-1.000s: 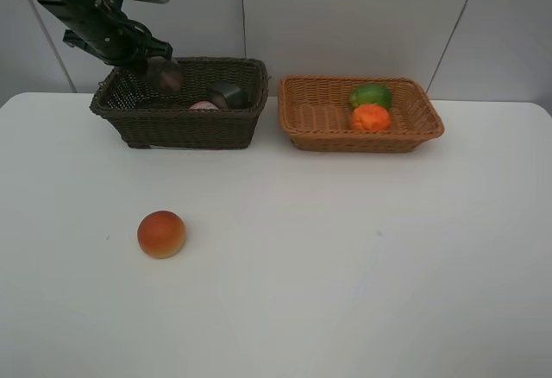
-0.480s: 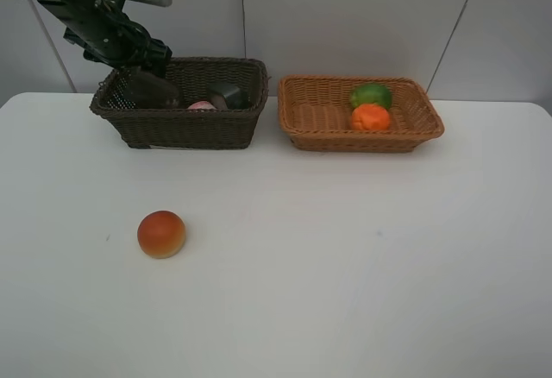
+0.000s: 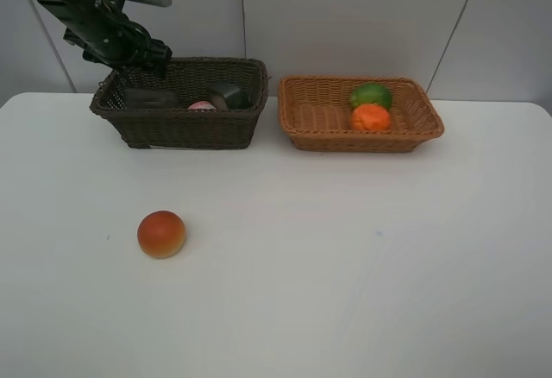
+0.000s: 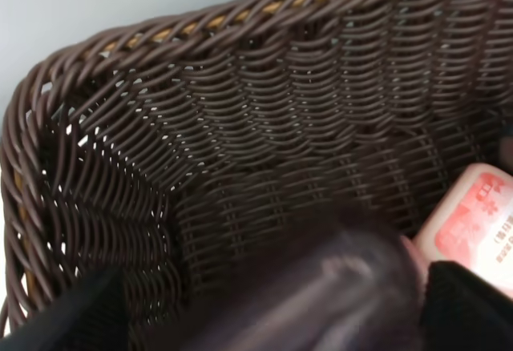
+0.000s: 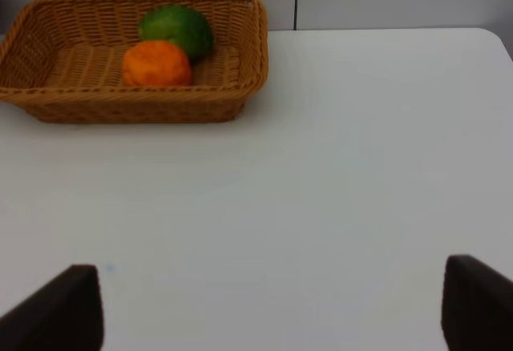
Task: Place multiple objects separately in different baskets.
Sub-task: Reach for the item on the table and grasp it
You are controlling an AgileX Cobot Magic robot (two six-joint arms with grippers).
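The red-orange round fruit (image 3: pixel 161 234) is the one object not yet in a basket; it sits alone on the worktop (image 3: pixel 345 266), toward the front-left, well apart from both baskets. It looks smooth, rounded and firm, likely light, so it could roll or slip out of a shallow pinch; a hold across its widest part seems safest.

The left end effector (image 3: pixel 142 57) hangs over the rear-left corner of the dark brown basket (image 3: pixel 181 128), fingers spread and holding nothing. The purple cup (image 3: pixel 148 97) lies on its side inside, near the pink bottle (image 3: pixel 203 105) and the dark pump bottle (image 3: pixel 228 95). The light tan basket (image 3: pixel 362 141), at the worktop's rear right, holds the green fruit (image 3: pixel 371 95) with the tangerine (image 3: pixel 371 117) touching it.

The left wrist view shows the cup (image 4: pixel 321 303) blurred between the fingers, beside the bottle's label (image 4: pixel 473 227), which the high view cannot resolve. The right end effector (image 5: pixel 268 311) appears only in its own wrist view, fingers apart above bare worktop.
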